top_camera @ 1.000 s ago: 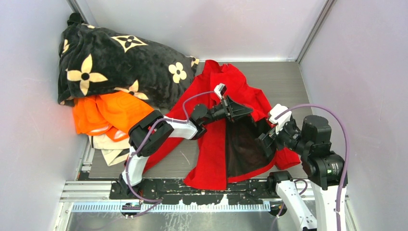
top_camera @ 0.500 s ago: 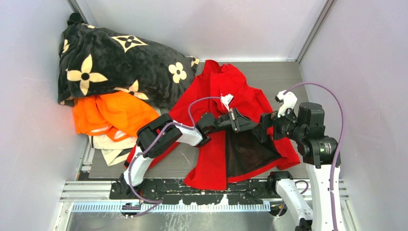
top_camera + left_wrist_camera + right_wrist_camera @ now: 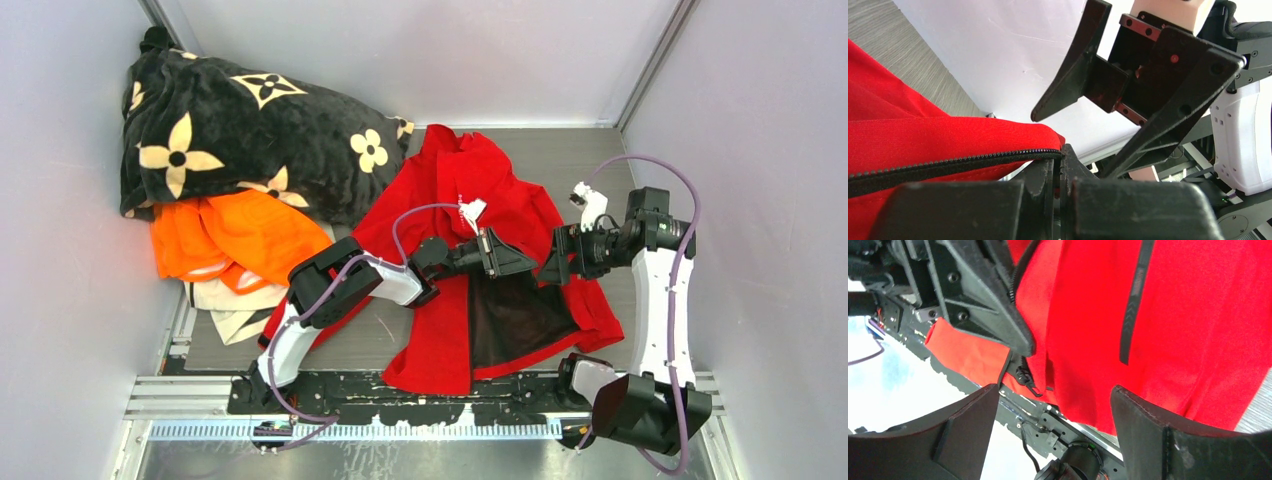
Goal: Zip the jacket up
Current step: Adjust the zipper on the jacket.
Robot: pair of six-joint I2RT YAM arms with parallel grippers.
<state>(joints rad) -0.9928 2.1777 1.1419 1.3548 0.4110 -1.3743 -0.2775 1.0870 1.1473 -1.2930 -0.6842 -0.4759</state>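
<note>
While inside left hand point(image 3: 1058, 169), edge of jacket point(image 3: 923, 140)

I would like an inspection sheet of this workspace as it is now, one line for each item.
Surface: grey table, partly under cloth.
Job's things: red jacket lying open, dark lining showing, zip not closed.
Clutter: black flowered blanket, orange garment, cream cloth, all at the left.
Pincers: left pincer shut on the jacket's zip edge; right pincer open beside it, holding nothing.
Cables: left arm's purple cable and right arm's purple cable arch free; no snag seen.
Surroundings: pale walls on three sides; metal rail and frame along the front.
</note>
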